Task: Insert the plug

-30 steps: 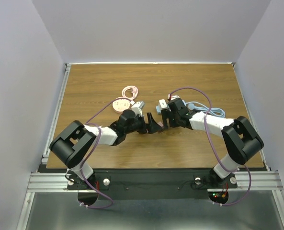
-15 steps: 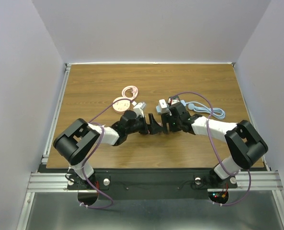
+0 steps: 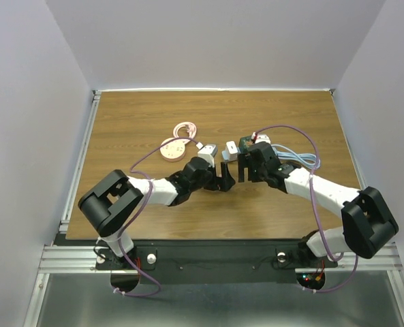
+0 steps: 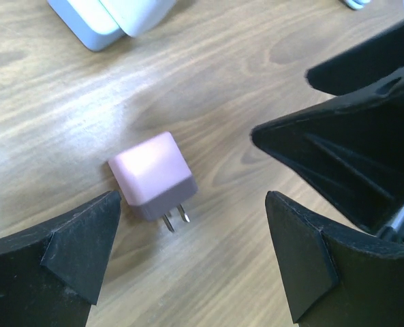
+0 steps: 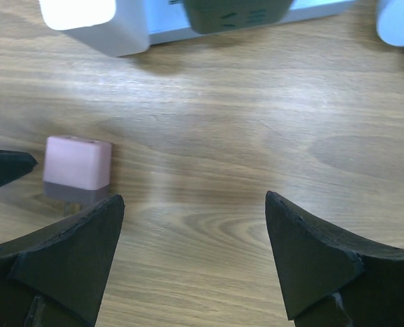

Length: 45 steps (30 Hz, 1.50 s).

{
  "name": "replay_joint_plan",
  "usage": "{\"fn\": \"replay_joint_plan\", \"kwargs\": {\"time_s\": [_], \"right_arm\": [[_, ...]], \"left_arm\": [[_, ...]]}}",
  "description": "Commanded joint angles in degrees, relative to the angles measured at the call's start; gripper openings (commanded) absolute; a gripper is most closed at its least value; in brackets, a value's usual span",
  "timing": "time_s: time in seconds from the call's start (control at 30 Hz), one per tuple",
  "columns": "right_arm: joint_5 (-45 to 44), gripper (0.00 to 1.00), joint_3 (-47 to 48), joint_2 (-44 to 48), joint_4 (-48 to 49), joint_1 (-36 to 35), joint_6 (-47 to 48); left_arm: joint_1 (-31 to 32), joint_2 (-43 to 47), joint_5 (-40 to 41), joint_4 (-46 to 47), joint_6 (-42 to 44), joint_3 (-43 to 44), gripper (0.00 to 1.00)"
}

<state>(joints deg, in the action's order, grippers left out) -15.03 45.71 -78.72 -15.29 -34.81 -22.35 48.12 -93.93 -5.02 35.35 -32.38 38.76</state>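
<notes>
Left pincer (image 4: 192, 201) gapes wide astride the pink plug (image 4: 154, 176); right pincer (image 5: 194, 199) wide, empty. Best center first, then squeeze its flat sides.

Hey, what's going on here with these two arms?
Both arms reach to the middle of the table. A pink plug lies loose on the wood, right by the open left hand, which isn't gripping it. The right hand is open too, close by and holding nothing. The plug isn't inserted yet.
</notes>
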Motion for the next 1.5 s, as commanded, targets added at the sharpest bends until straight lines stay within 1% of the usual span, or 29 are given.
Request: {"fn": "replay_joint_plan", "kwargs": {"time_s": [0.0, 0.17, 0.2, 0.23, 0.3, 0.33, 0.37, 0.43, 0.47, 0.57, 0.77, 0.83, 0.9, 0.93, 1.0, 1.03, 1.07, 1.1, 1.13, 1.17, 1.23, 1.27, 1.37, 1.43, 1.47], "right_arm": [[-2.8, 0.89, -0.6, 2.7, -0.9, 0.8, -1.7], [-3.0, 0.9, -1.8, 6.1, -1.0, 1.1, -2.1], [-3.1, 0.9, -1.9, 6.5, -0.9, 1.1, -2.3], [-3.0, 0.9, -1.9, 6.7, -1.0, 1.2, -2.2], [-3.1, 0.9, -1.8, 7.2, -1.0, 1.3, -2.1], [-3.1, 0.9, -1.6, 7.3, -1.1, 1.3, -2.1], [-3.1, 0.91, -1.5, 7.3, -1.2, 1.3, -1.9], [-3.2, 0.91, -1.1, 7.3, -1.2, 1.3, -1.7], [-2.9, 0.91, -1.0, 7.3, -1.3, 1.2, -1.7], [-2.6, 0.91, -0.5, 7.4, -1.3, 1.3, -1.7], [-2.0, 0.91, -0.3, 7.4, -1.5, 1.3, -1.4], [-1.9, 0.91, -0.5, 7.3, -1.5, 1.3, -1.4], [-2.1, 0.91, -0.7, 7.1, -1.5, 1.3, -1.5], [-2.1, 0.91, -0.8, 7.0, -1.5, 1.4, -1.4], [-1.3, 0.91, -0.7, 7.1, -1.5, 1.5, -1.4], [-1.0, 0.91, -0.5, 7.3, -1.5, 1.7, -1.4], [-0.4, 0.91, -0.5, 7.5, -1.6, 1.8, -1.4], [1.5, 0.91, -0.1, 8.4, -1.5, 2.4, -1.3], [2.8, 0.91, 0.2, 8.8, -1.5, 2.6, -1.4], [5.8, 0.91, 0.4, 9.5, -1.5, 3.0, -1.3], [9.1, 0.91, 1.1, 10.8, -1.8, 3.8, -1.1], [12.5, 0.91, 1.8, 11.1, -2.1, 4.0, -1.2], [18.1, 0.9, 3.3, 12.3, -2.6, 4.8, -1.8], [24.1, 0.88, 4.0, 12.1, -2.6, 5.2, -2.6], [28.5, 0.88, 4.9, 11.5, -2.6, 5.2, -3.0]], "left_arm": [[1.1, -1.8, 3.6, -1.9, 2.6, 3.2, 0.99], [2.6, -4.2, 4.5, -4.6, 3.4, 4.6, 0.99], [2.7, -4.4, 6.4, -4.8, 3.6, 4.6, 0.99], [2.9, -4.8, 6.6, -4.9, 3.8, 4.8, 0.98], [2.9, -5.2, 6.6, -5.6, 4.1, 5.4, 0.95], [3.1, -5.5, 6.5, -5.8, 4.3, 5.8, 0.93], [3.4, -5.8, 6.5, -6.3, 4.6, 6.1, 0.88], [3.6, -6.1, 6.9, -7.1, 5.0, 7.0, 0.8], [4.0, -6.5, 7.6, -8.4, 5.5, 7.3, 0.71], [4.2, -7.8, 9.6, -10.1, 6.5, 8.4, 0.64], [4.8, -9.7, 13.4, -15.5, 8.6, 11.9, 0.64], [5.1, -10.0, 14.2, -16.5, 9.2, 12.4, 0.59], [5.1, -10.2, 14.1, -16.5, 9.7, 12.4, 0.51], [5.3, -10.2, 14.0, -16.5, 10.7, 12.4, 0.4], [5.6, -9.9, 14.0, -16.3, 11.6, 12.2, 0.24], [5.7, -9.4, 13.9, -16.0, 12.1, 11.9, 0.1], [5.7, -8.1, 13.7, -15.6, 13.2, 10.7, 0.0], [5.7, -7.0, 12.8, -13.3, 13.8, 9.7, 0.0], [5.7, -5.6, 12.3, -11.6, 14.4, 6.7, 0.0], [5.7, -2.1, 11.3, -7.9, 15.4, 5.0, 0.0], [5.7, 1.6, 9.8, -4.4, 17.3, 2.0, 0.0], [5.7, 5.0, 8.9, -1.8, 18.7, -0.4, 0.0], [5.7, 10.8, 7.0, 2.5, 21.0, -4.1, 0.0], [5.7, 13.0, 5.6, 4.2, 22.7, -5.4, 0.0], [5.7, 14.5, 3.5, 5.5, 23.7, -6.1, 0.0]]}}
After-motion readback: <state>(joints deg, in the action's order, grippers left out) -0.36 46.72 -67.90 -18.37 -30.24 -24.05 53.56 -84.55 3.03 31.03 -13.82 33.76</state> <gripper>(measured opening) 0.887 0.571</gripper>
